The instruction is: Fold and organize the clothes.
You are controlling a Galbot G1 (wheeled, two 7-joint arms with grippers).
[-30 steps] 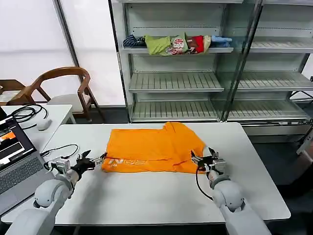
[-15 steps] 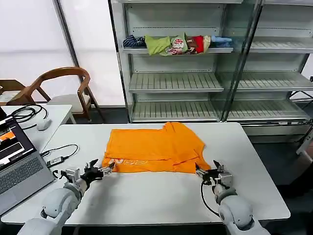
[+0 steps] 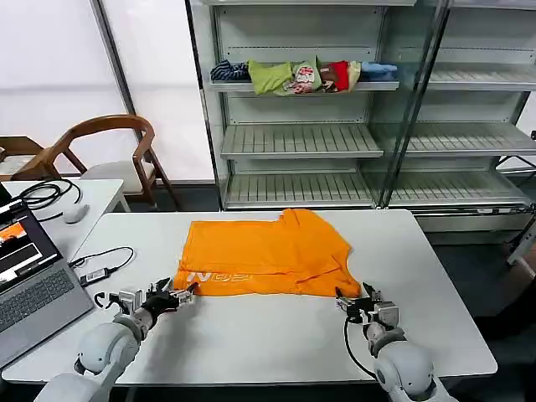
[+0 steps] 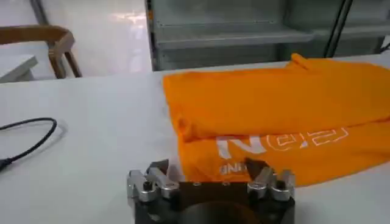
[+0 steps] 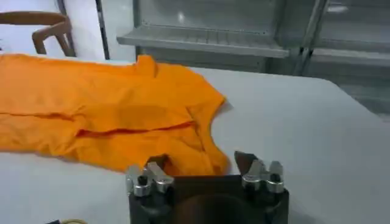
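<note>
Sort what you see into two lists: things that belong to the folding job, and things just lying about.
Part of the job:
orange T-shirt
left gripper, open at its near left corner
right gripper, open at its near right corner

Just lying about:
laptop
wooden chair
bundled clothes on the shelf

T-shirt (image 3: 268,255) on table (image 3: 268,335) (shelves (image 3: 318,142) behind).

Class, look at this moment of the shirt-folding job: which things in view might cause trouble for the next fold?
1. Both jaws stand open just off the near edge of the orange T-shirt: the left gripper or right gripper may pinch one thin layer only.
2. The sleeve by the right gripper lies bunched, so a fold may come out crooked.
3. The cable lies near the left arm and might snag.
</note>
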